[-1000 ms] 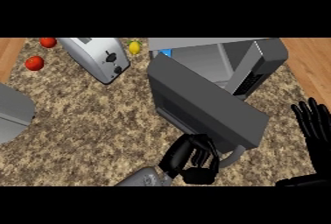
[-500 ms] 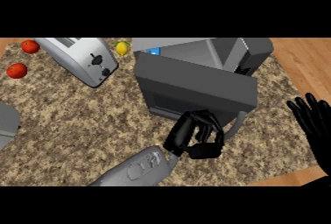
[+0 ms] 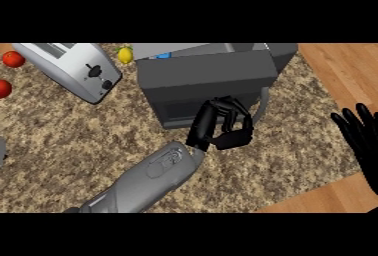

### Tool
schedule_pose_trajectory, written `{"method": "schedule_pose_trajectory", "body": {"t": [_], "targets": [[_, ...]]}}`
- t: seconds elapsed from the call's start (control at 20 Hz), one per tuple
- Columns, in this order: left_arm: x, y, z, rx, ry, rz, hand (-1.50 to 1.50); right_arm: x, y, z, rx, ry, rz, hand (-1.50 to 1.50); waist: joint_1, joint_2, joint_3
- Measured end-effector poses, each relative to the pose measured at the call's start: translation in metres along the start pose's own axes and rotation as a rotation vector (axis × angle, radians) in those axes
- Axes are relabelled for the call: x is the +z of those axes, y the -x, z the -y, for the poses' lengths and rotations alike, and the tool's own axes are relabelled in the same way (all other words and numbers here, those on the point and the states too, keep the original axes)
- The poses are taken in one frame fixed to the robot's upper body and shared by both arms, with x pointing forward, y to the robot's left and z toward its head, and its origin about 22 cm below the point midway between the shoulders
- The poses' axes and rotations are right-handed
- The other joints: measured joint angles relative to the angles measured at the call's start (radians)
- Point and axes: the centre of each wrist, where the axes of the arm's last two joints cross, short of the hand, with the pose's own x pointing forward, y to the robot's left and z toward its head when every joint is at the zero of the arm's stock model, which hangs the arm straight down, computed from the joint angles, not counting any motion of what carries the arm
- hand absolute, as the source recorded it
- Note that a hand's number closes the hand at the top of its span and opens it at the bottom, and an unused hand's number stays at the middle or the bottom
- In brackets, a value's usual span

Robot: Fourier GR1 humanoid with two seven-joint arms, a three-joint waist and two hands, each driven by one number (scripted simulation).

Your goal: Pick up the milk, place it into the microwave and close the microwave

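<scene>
Across the whole view spreads the speckled brown granite counter [image 3: 66, 145], with bare wood floor [image 3: 332, 70] showing from 1 round to 5 o'clock. At 12 o'clock stands the microwave [image 3: 210, 82], a dark grey box whose door, with a darker window panel and a pale handle at its right edge, faces down the view; a small patch of blue [image 3: 163, 55] shows at its top behind the door, and whether that is the milk cannot be told, so the milk's looks and place stay unknown. At 10 o'clock lies the silver toaster [image 3: 74, 70]. From 7 o'clock the grey forearm carries the left hand [image 3: 221, 127] to the door's lower front, fingers curled, touching the door, grasping nothing visible. At 3 o'clock the right hand [image 3: 362, 137] rests with fingers straight and spread. Two red tomatoes [image 3: 12, 58] sit at 10 o'clock, a yellow lemon [image 3: 126, 54] at 11.
</scene>
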Motion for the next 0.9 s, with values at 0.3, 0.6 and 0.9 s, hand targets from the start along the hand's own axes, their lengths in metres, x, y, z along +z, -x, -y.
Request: {"method": "schedule_pose_trajectory", "body": {"t": [0.3,0.6,0.9], "targets": [[-0.019,-0.009,-0.011,0.069,-0.077,0.020,1.50,-0.007,-0.010,0.003,-0.014,-0.025,0.012,-1.50,-0.024,0.014,0.000],[-0.022,-0.008,-0.015,0.107,-0.112,0.048,1.50,-0.016,-0.020,0.005,-0.014,-0.053,0.028,-1.50,-0.044,0.018,0.001],[-0.022,-0.006,-0.015,0.129,-0.122,0.075,1.50,-0.023,-0.030,0.009,-0.011,-0.072,0.038,-1.50,-0.050,0.019,0.002]]}}
